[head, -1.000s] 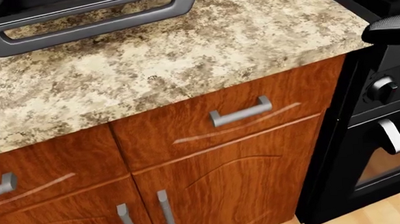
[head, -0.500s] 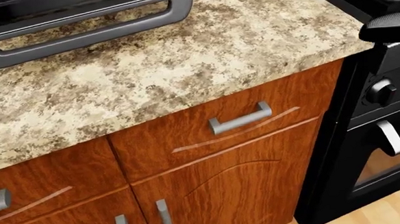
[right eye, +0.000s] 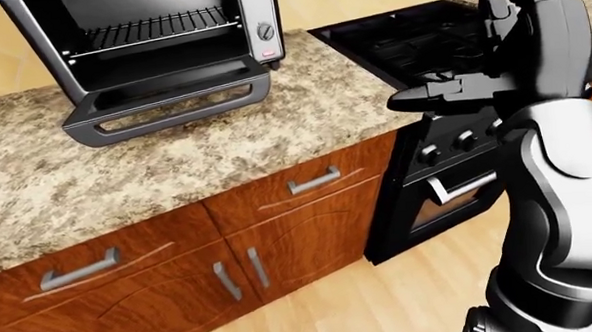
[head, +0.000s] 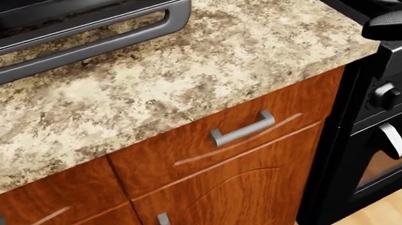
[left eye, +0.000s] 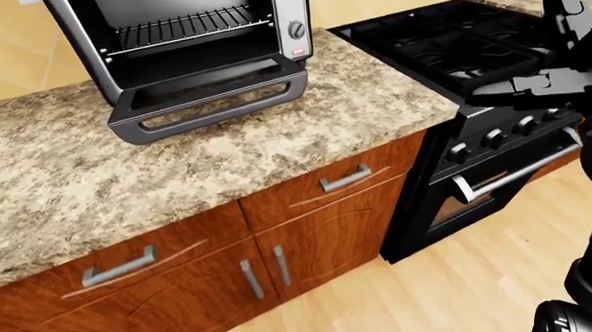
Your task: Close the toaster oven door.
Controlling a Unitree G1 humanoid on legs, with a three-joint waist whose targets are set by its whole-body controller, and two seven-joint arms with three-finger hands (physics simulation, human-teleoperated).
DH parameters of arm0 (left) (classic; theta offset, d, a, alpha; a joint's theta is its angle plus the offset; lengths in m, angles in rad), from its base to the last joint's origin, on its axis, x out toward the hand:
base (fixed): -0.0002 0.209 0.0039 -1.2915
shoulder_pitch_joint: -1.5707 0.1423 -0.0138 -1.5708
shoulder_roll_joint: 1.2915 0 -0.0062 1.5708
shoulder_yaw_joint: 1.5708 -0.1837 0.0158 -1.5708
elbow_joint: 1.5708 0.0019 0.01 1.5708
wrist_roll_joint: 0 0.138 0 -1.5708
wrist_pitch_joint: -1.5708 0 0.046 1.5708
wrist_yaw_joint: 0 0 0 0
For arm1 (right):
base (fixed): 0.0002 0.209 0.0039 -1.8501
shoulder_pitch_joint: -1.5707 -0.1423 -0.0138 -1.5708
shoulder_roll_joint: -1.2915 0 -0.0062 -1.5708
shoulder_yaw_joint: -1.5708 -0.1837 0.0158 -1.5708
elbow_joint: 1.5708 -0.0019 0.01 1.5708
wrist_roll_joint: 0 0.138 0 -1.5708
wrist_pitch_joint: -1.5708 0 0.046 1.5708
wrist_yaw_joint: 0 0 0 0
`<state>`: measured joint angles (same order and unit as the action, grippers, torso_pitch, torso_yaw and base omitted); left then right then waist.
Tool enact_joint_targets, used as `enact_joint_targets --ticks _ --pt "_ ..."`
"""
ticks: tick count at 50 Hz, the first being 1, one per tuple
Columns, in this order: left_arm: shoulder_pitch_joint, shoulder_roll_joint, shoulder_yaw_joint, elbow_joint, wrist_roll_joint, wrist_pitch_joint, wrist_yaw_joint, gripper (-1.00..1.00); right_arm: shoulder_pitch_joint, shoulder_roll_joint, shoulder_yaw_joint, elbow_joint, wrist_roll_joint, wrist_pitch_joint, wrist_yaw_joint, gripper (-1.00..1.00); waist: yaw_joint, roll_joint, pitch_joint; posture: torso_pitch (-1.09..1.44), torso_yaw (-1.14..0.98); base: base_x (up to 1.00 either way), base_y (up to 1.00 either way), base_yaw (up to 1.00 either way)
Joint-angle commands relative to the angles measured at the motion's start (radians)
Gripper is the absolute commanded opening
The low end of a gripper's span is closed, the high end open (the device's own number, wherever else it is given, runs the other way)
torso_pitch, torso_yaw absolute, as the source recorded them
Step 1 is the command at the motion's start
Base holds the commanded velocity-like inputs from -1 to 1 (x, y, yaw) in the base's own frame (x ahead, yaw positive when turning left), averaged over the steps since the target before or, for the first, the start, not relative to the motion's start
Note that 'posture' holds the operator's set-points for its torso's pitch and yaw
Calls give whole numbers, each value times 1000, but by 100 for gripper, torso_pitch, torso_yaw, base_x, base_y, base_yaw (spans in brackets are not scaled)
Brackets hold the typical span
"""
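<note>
Right hand: our right hand (right eye: 473, 91) hovers over the stove (left eye: 441, 43), fingers spread, holding nothing.
Left hand: out of view.
Door: toaster oven door (left eye: 208, 102) lies open on the countertop (left eye: 66, 183), up-left of our hand, handle (left eye: 223, 110) running left-right.

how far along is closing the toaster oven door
Done: nothing on the door itself. The toaster oven door lies folded down flat on the counter, rack exposed. In hand: the right hand hovers over the stove, fingers open, holding nothing, well right of the door. Left: reach the door's handle and swing it up shut.
</note>
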<state>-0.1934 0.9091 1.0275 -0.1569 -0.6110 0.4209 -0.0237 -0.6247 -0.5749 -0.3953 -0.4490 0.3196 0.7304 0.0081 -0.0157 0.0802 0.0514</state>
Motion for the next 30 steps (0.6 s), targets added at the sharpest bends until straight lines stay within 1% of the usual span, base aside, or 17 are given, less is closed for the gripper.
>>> enact_joint_targets --ticks 1,2,5,7,11,13,14,15,16,18,22,25,26,27,28,29,30 --pt "-9 22 14 -10 1 -18 2 100 -22 -9 -3 -22 2 -22 1 100 1 26 -25 0 0 8 16 0" --pt "-8 22 14 -11 1 -18 2 100 -22 -9 -4 -22 3 -22 1 100 3 13 -24 0 0 9 16 0" --pt "-8 21 14 -11 2 -19 2 100 -20 -8 -3 -23 2 -23 1 100 9 1 -9 0 0 8 16 0" --pt "-7 20 14 -12 2 -19 2 100 -21 -9 -4 -21 1 -23 2 100 9 -21 -14 0 0 9 16 0" --pt "-8 20 13 -14 2 -18 2 100 -23 -9 -3 -21 2 -21 2 100 13 -69 -7 0 0 8 16 0" --pt "-8 19 13 -14 3 -18 2 100 -24 -9 -4 -21 3 -19 1 100 17 -112 -15 0 0 8 18 0" --pt "-8 19 13 -15 3 -18 2 100 -24 -10 -4 -21 3 -19 1 100 22 -116 -23 0 0 8 19 0" --pt "-8 19 13 -14 4 -18 3 100 -24 -10 -4 -21 4 -18 0 100 10 -93 -15 0 0 8 19 0" --pt "-9 19 13 -13 3 -17 3 100 -24 -10 -4 -22 5 -16 1 100 11 -104 -15 0 0 8 20 0" --pt "-9 20 13 -13 3 -17 3 100 -27 -10 -4 -22 5 -14 0 100 8 -105 -23 0 0 8 20 0" --pt "-9 20 13 -14 2 -18 3 100 -30 -12 -5 -23 8 -11 -2 100 8 -74 -12 0 0 8 20 0" --pt "-10 20 11 -15 2 -17 4 100 -33 -14 -4 -20 9 -11 -2 100 1 -22 -10 0 0 8 20 0" --pt "-10 20 10 -15 3 -18 4 100 -34 -15 -4 -20 10 -10 -2 100 -1 15 -23 0 0 8 20 0" --pt "-10 20 10 -14 2 -17 4 100 -34 -15 -4 -20 10 -10 -3 100 -7 26 -35 0 0 8 20 0" --pt "-11 21 11 -14 2 -17 4 100 -34 -15 -4 -20 11 -10 -3 100 7 9 -17 0 0 8 20 0" --pt "-11 22 11 -15 1 -16 5 100 -34 -15 -4 -20 11 -10 -3 100 3 14 -8 0 0 8 19 0" --pt "-10 19 8 -16 2 -18 5 100 -34 -16 -4 -20 11 -10 -3 100 7 5 -8 0 0 7 20 0"
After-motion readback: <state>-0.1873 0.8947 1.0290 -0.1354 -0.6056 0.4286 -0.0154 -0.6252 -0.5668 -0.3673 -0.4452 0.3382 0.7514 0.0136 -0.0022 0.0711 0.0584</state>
